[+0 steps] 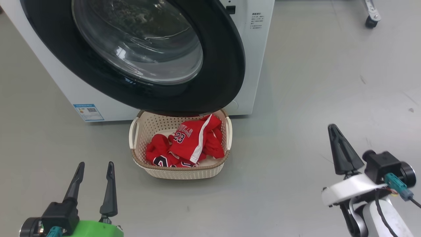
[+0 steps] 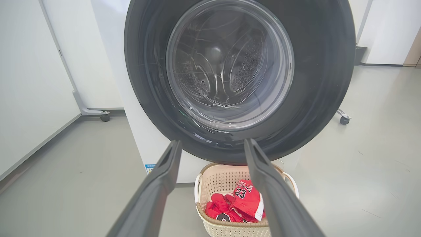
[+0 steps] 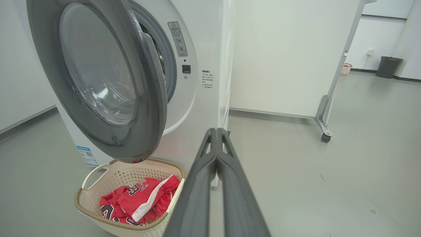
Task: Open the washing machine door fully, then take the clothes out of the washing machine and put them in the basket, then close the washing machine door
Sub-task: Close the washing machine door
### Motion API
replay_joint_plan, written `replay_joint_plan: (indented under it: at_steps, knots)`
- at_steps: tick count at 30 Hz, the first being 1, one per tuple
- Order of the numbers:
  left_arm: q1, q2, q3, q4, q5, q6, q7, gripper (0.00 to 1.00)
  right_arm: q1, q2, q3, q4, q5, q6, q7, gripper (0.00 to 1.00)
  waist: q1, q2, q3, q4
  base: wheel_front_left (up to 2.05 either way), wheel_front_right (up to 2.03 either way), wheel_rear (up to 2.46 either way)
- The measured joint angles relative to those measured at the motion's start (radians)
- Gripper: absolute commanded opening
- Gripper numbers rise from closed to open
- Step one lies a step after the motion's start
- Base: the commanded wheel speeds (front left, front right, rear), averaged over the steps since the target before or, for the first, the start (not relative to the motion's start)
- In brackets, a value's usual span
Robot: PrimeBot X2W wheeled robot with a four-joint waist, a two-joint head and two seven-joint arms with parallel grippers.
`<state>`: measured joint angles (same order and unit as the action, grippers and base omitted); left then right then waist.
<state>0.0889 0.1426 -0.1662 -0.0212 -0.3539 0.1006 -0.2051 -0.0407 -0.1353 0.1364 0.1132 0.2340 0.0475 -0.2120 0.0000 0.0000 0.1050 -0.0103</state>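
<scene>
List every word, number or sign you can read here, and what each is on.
"BULLS": on the red jersey in the basket.
"23": same jersey, next to that word.
Blue label on the washing machine: too small to read.
Black print right of the washing machine door: too small.
Grey warning sticker with a triangle sign, by the drum opening: text blurred.

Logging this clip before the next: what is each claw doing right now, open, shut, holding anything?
Left claw: open, holding nothing.
Right claw: closed, holding nothing.
</scene>
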Motion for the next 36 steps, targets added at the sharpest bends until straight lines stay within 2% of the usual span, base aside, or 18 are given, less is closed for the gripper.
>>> replay_joint_plan:
  at_steps: [10, 19, 36]
  knots:
    - [-0.033, -0.005, -0.017, -0.017, 0.005, 0.0, -0.005, 1.0, -0.183, 0.004, 0.108, 0.006, -0.037, 0.047, 0.045, 0.0, 0.0, 0.0, 0.058, 0.05, 0.0, 0.0, 0.0]
    - [-0.089, -0.02, -0.034, -0.022, 0.005, -0.019, -0.016, 1.0, -0.375, 0.041, 0.198, 0.058, -0.048, 0.06, 0.097, 0.0, 0.0, 0.0, 0.119, 0.095, 0.0, 0.0, 0.0]
    - [-0.209, -0.053, -0.079, -0.023, 0.01, -0.054, -0.026, 1.0, -0.652, 0.039, 0.174, 0.176, -0.044, 0.066, 0.163, 0.0, 0.0, 0.0, 0.26, 0.18, 0.0, 0.0, 0.0]
